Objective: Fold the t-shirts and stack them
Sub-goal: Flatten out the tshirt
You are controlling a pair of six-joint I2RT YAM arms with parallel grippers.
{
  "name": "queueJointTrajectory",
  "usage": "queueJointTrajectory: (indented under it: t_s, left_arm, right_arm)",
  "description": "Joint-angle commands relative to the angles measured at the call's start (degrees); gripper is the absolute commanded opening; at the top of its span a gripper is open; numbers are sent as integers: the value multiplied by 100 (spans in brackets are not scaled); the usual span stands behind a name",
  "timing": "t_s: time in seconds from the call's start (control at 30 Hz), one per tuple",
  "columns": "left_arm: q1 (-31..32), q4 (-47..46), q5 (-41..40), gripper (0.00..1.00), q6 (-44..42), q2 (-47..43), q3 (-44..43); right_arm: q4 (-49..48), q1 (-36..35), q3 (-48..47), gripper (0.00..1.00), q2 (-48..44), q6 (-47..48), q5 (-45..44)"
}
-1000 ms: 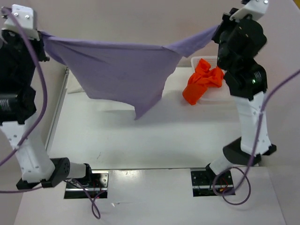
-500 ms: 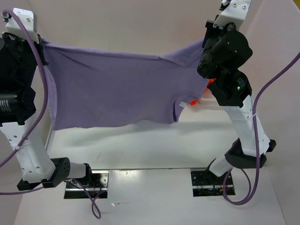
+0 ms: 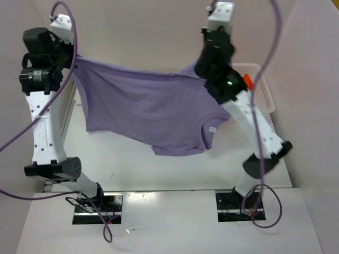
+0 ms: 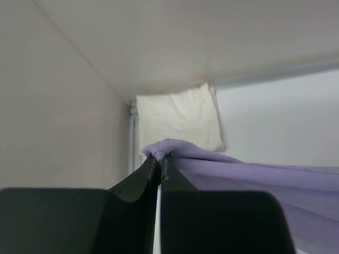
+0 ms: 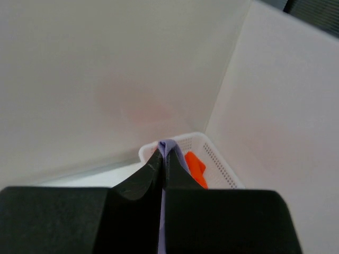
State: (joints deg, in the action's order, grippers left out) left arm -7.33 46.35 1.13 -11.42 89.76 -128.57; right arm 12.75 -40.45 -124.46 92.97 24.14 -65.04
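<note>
**Lavender t-shirt held spread in the air, ready to be laid flat**

Well to the left of the basket (image 3: 267,95) and higher than its rim, the left end effector (image 3: 76,58) is clamped shut on one corner of the lavender t-shirt (image 3: 148,111). In the left wrist view the cloth is seen pinched between the closed fingertips (image 4: 153,165). In that same view a pale folded cloth (image 4: 177,121), probably the white t-shirt, is seen lying flat; its position relative to the basket cannot be told.

The lavender t-shirt is hung as a slack sheet left of the basket. Its upper edge sags in the middle, and the collar with its neck label (image 3: 212,128) is turned toward the basket side. Whether the lowest fold touches the counter (image 3: 159,169) cannot be told.

Just left of the basket, the right end effector (image 3: 203,70) is likewise closed on the opposite corner, with purple cloth nipped at its tips. The orange t-shirt (image 3: 247,81) is left bunched inside the basket.

The step in hand is judged to be spreading before the first fold. It is best done if the upper edge is drawn taut, both corners are lowered together at one height, and the cloth is laid down left of the basket, so that nothing is draped over its rim. Both grips should be released only once the shirt lies flat.
</note>
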Motion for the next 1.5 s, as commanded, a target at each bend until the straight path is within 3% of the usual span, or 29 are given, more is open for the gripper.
queueJointTrajectory:
  t_s: [0.0, 0.2, 0.4, 0.47, 0.5, 0.53, 0.57, 0.6, 0.63, 0.83, 0.9, 0.93, 0.97, 1.0, 1.1, 1.13, 1.17, 1.3, 1.4, 1.47]
  left_arm:
    - [-49, -547, 134, 0, 202, 156, 692]
    - [-49, -1268, 134, 0, 324, 1051, 1089]
    - [-49, -1181, 81, 0, 719, 3052, -754]
    - [65, -1233, -103, 3, 720, 3528, -1386]
    - [65, -1286, -191, 31, 668, 3653, -1520]
    - [135, -1286, -253, 53, 615, 3759, -1635]
    - [136, -1286, -358, 77, 615, 3838, -1705]
    - [188, -1286, -411, 92, 615, 3891, -1706]
    - [188, -1286, -411, 100, 615, 3892, -1706]
    - [-83, -935, -343, 100, 448, 2962, -759]
    - [-302, -768, -210, 100, 335, 2382, 13]
    - [-365, -768, -209, 100, 142, 2119, 452]
    - [-426, -959, -209, 100, 44, 1498, 1587]
    - [-479, -1100, -209, 100, -61, 1162, 2199]
    - [-541, -1330, -332, 100, -308, 114, 3669]
    - [-619, -1330, -332, 98, -308, -175, 4343]
    - [-733, -1330, -332, 95, -308, -273, 4628]
    - [-1164, -1681, -218, 78, -238, -415, 5763]
    - [-1227, -1988, -78, 76, -115, -30, 6011]
    - [-1227, -2112, 71, 81, 25, 190, 6011]
  right_arm:
    - [753, 378, -268, 0, 1046, -848, 491]
    - [1818, 1318, -2359, 0, 3129, -2052, 1527]
    - [1818, 1715, -2776, 0, 3931, -2186, 2036]
    - [1818, 1812, -2837, 19, 4001, -2186, 2493]
    - [1818, 1882, -2838, 36, 4071, -2186, 2792]
    - [1818, 1883, -2838, 72, 4071, -2186, 2925]
    - [1871, 1883, -2899, 83, 4071, -2186, 3039]
    - [1932, 1883, -2899, 90, 4071, -2186, 3128]
    - [1994, 1883, -2899, 99, 4010, -2255, 3294]
    - [2537, 1830, -2559, 99, 2948, -2624, 3524]
    - [2714, 1716, -2198, 99, 2370, -2703, 3586]
    - [2950, 1542, -1735, 99, 2192, -2704, 3586]
    - [3091, 1444, -1478, 99, 2043, -2826, 3586]
    - [3241, 1339, -1180, 99, 1763, -2914, 3507]
    - [3532, 891, 348, 97, 1331, -3362, 3182]
    - [3367, 654, 1249, 97, 955, -3459, 3181]
    - [3261, 548, 2015, 96, 769, -3730, 3112]
    - [2725, 406, 3426, 93, -320, -4531, 3979]
    - [2372, 406, 4402, 92, -437, -4918, 4244]
    - [2241, 458, 4902, 92, -324, -5129, 4306]
